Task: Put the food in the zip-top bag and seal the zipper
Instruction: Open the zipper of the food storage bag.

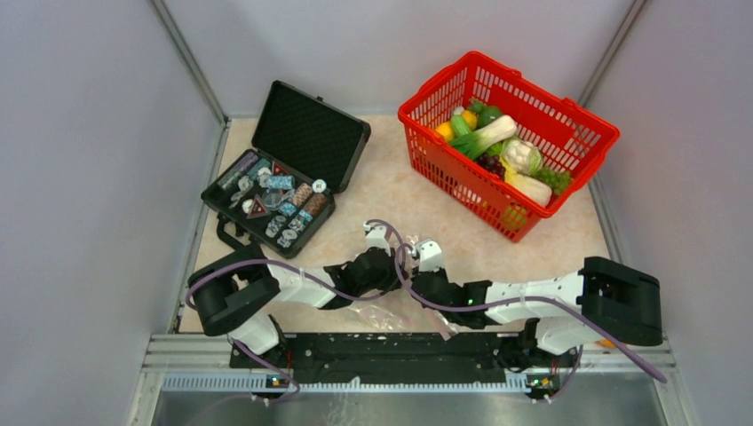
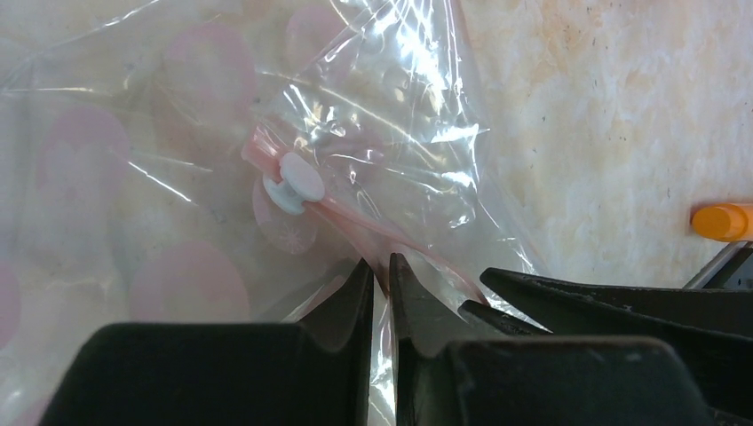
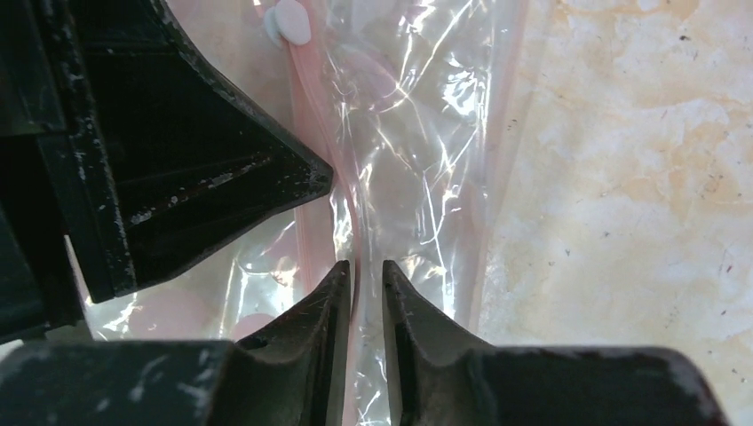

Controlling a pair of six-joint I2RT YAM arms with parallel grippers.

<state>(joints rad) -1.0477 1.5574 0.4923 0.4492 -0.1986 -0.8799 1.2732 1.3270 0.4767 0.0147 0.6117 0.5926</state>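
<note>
The clear zip-top bag (image 1: 382, 316) lies on the table in front of the arm bases, with nothing inside that I can see. Its pink-red zipper (image 2: 355, 222) carries a white slider (image 2: 293, 182), which also shows in the right wrist view (image 3: 289, 22). My left gripper (image 2: 380, 266) is shut on the bag's mouth edge at the zipper. My right gripper (image 3: 364, 266) is closing on the bag film right beside it. The two grippers (image 1: 386, 271) (image 1: 424, 284) almost touch. The food (image 1: 502, 146) lies in a red basket (image 1: 586, 133) at the back right.
An open black case (image 1: 284, 169) of small trinkets stands at the back left. Grey walls close in both sides. A small orange object (image 2: 721, 222) shows at the right edge of the left wrist view.
</note>
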